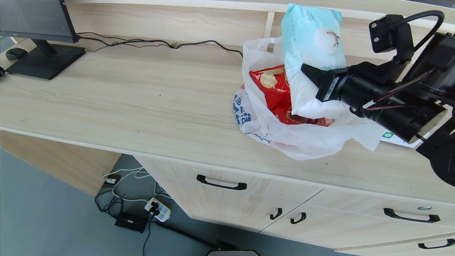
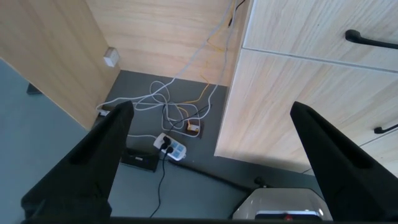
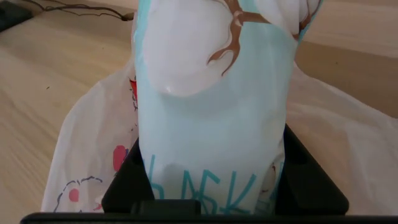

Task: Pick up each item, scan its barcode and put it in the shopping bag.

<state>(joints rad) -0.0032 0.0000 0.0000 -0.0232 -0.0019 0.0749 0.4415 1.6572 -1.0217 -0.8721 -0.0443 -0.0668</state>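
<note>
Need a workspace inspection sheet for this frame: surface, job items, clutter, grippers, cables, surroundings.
Surface: light wooden counter.
Job's things: white shopping bag on the counter's right part, red snack bag inside it; blue pack upright, lower end in the bag's mouth.
Clutter: monitor and mouse at the far left corner.
Grippers: right gripper shut on the blue pack; left gripper open, empty, just above counter level beside the drawers.
Cables: black cable along the counter's back; power strip and loose cords on the floor.
Surroundings: grey floor.
</note>
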